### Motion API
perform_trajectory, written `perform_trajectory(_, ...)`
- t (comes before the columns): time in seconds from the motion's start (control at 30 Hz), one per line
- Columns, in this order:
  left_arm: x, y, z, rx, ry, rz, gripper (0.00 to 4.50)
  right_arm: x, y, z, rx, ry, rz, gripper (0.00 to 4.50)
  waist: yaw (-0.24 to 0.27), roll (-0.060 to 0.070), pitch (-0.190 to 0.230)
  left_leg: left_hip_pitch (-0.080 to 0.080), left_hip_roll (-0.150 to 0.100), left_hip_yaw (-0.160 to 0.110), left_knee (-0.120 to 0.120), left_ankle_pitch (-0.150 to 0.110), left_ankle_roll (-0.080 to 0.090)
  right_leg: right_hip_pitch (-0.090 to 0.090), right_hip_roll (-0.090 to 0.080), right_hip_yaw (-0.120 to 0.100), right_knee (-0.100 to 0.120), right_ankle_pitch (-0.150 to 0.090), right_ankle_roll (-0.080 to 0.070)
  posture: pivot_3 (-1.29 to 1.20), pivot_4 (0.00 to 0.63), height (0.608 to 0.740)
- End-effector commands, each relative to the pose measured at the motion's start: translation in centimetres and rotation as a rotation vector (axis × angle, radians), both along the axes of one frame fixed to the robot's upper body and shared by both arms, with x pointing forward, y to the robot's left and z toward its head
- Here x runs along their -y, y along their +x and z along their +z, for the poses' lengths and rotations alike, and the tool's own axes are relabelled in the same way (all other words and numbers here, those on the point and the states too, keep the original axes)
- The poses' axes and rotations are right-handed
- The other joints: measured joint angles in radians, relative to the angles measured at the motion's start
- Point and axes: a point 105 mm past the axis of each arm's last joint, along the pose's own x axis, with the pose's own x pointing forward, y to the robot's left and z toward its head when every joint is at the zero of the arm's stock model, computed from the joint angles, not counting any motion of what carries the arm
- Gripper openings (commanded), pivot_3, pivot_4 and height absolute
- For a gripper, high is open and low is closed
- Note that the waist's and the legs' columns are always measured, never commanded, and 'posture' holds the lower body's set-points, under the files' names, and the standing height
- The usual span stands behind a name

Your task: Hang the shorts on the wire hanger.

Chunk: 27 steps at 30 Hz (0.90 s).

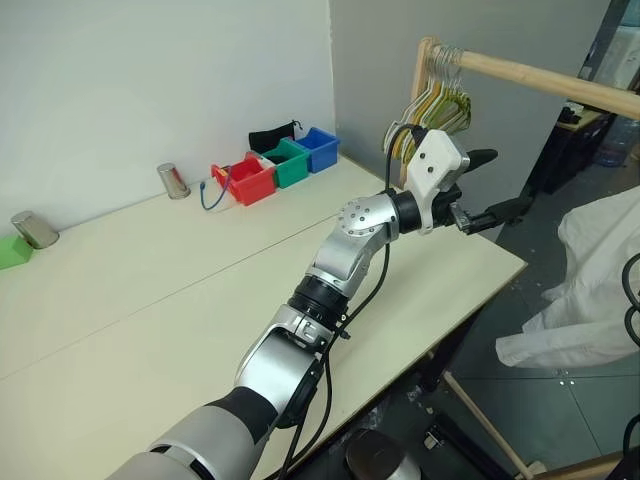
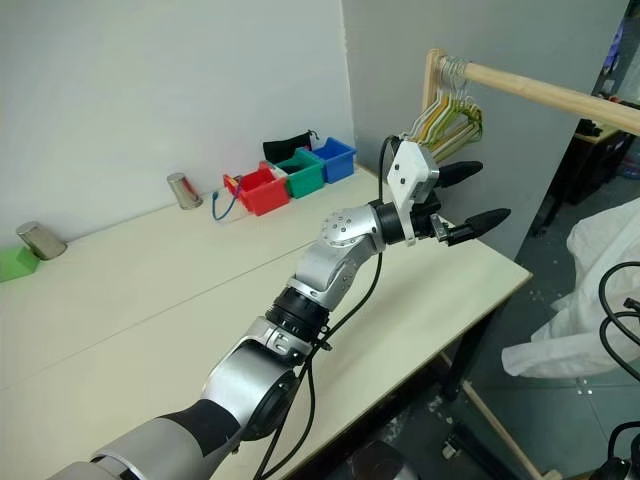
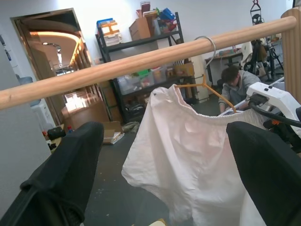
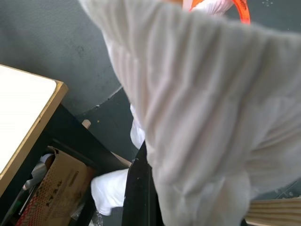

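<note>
Shorts [image 3: 188,155] are hanging on the wire hanger [image 3: 207,87] at centre of the left wrist frame, waistband draped over the hanger's shoulders, hook looped over the wooden rail [image 3: 141,61] crossing the upper frame; fabric is drooping below toward lower centre. In the left eye view the same white cloth [image 1: 590,280] is sitting at the right edge of frame, well apart from the left gripper [image 1: 490,185]. In the right wrist view the shorts [image 4: 202,117] are filling the centre and right, right up against the camera, with an orange curved piece [image 4: 237,9] peeking at the top edge.

A bunch of spare hangers [image 1: 440,100] is hanging at the rail's post end, upper centre-right, just behind the left gripper.

Containers at upper centre on the table [image 1: 150,290]: red bin [image 1: 250,180], green bin [image 1: 288,162], blue bin [image 1: 320,148] are sitting in a row touching each other; contents too small to tell. A black pouch [image 1: 270,133] is lying behind them, and two metal cups [image 1: 173,180] [image 1: 35,230] are standing further left.

Left arm is reaching out across the table toward the rail, wrist raised, black fingers [image 3: 61,174] spread wide apart with nothing between them. Right gripper's fingers can't tell, cloth is covering them
</note>
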Motion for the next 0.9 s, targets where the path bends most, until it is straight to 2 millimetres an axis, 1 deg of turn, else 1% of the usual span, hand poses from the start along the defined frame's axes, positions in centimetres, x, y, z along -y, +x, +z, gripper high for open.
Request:
perform_trajectory(0.03,0.5,-0.7,1.9,0.045,-0.050,-0.016,4.50,0.3,-0.3,1.2,0.023,-0.027,-0.010,1.06,0.001,0.000,0.000,0.000,-0.001,0.000,0.000,0.000,0.000,0.000,-0.001,0.000,0.000,0.000,0.001,-0.62,0.011,0.740)
perform_trajectory(0.13,0.4,-0.6,1.9,0.046,-0.050,-0.013,4.50,0.1,-0.2,1.2,0.024,-0.032,-0.007,1.62,0.002,0.000,0.000,0.000,-0.003,-0.001,0.000,0.000,0.000,0.002,-0.003,0.001,-0.003,0.001,0.004,-0.62,0.011,0.740)
perform_trajectory(0.2,0.4,-0.5,1.9,0.045,-0.048,-0.012,4.50,0.1,-0.2,1.2,0.022,-0.039,-0.008,2.13,0.004,0.000,0.000,0.000,-0.003,-0.001,0.000,0.000,0.000,0.003,-0.004,0.001,-0.004,0.001,0.005,-0.62,0.012,0.740)
perform_trajectory(0.23,0.4,-0.5,1.9,0.046,-0.048,-0.012,4.50,0.0,-0.3,1.2,0.022,-0.040,-0.008,2.26,0.004,0.000,0.000,0.000,-0.003,-0.002,0.000,0.000,0.000,0.003,-0.004,0.001,-0.005,0.001,0.005,-0.62,0.012,0.740)
perform_trajectory(0.33,0.5,-0.6,1.9,0.048,-0.049,-0.014,4.50,0.0,-0.4,1.5,0.014,-0.068,-0.008,2.95,0.004,0.000,0.000,0.000,-0.003,-0.002,0.000,0.000,0.000,0.003,-0.004,0.001,-0.005,0.001,0.005,-0.62,0.011,0.740)
perform_trajectory(0.4,0.5,-0.5,1.9,0.050,-0.048,-0.015,4.50,0.3,-0.9,2.4,-0.016,-0.160,-0.022,3.36,0.007,0.000,0.000,0.000,-0.003,-0.002,0.000,0.000,0.000,0.003,-0.004,0.001,-0.005,0.001,0.006,-0.62,0.010,0.740)
perform_trajectory(0.47,0.4,-0.5,1.9,0.051,-0.047,-0.014,4.50,0.1,-1.2,3.0,-0.022,-0.218,-0.027,3.84,0.011,0.000,0.000,0.000,-0.003,-0.002,0.000,0.000,0.000,0.003,-0.004,0.001,-0.005,0.001,0.006,-0.62,0.010,0.740)
perform_trajectory(0.5,0.4,-0.5,1.9,0.051,-0.047,-0.013,4.50,-0.1,-1.4,3.3,-0.036,-0.260,-0.024,3.97,0.011,0.000,0.000,0.000,-0.003,-0.001,0.000,0.000,0.000,0.003,-0.004,0.001,-0.005,0.001,0.006,-0.63,0.009,0.740)
perform_trajectory(0.53,0.4,-0.4,1.8,0.052,-0.046,-0.012,4.50,-0.2,-1.6,3.6,-0.050,-0.305,-0.021,4.34,0.011,0.000,0.000,0.000,-0.003,-0.002,0.000,0.000,0.000,0.003,-0.004,0.001,-0.005,0.001,0.006,-0.63,0.009,0.740)
perform_trajectory(0.57,0.4,-0.4,1.8,0.051,-0.045,-0.013,4.50,-0.5,-1.6,3.8,-0.046,-0.325,-0.021,4.46,0.011,0.000,0.000,0.000,-0.003,-0.001,0.000,0.000,0.000,0.003,-0.004,0.001,-0.005,0.001,0.006,-0.63,0.008,0.740)
perform_trajectory(0.73,0.4,-0.4,1.6,0.050,-0.037,-0.021,4.50,-1.8,-1.3,4.7,-0.011,-0.396,-0.010,4.46,0.009,0.000,0.000,0.000,-0.003,-0.001,0.000,0.000,0.000,0.003,-0.004,0.001,-0.006,0.001,0.007,-0.65,0.002,0.740)
perform_trajectory(0.83,0.4,-0.4,1.6,0.053,-0.034,-0.025,4.50,-1.7,-1.4,5.6,-0.009,-0.448,-0.028,4.46,0.008,0.000,0.000,0.000,-0.003,-0.002,0.000,0.000,0.000,0.003,-0.004,0.001,-0.007,0.001,0.007,-0.66,0.000,0.740)
perform_trajectory(0.9,0.4,-0.3,1.6,0.054,-0.033,-0.025,4.50,-1.6,-1.5,6.8,-0.002,-0.505,-0.049,4.46,0.007,0.000,0.000,0.000,-0.003,-0.002,0.000,0.000,0.000,0.003,-0.005,0.001,-0.007,0.001,0.007,-0.66,0.000,0.740)
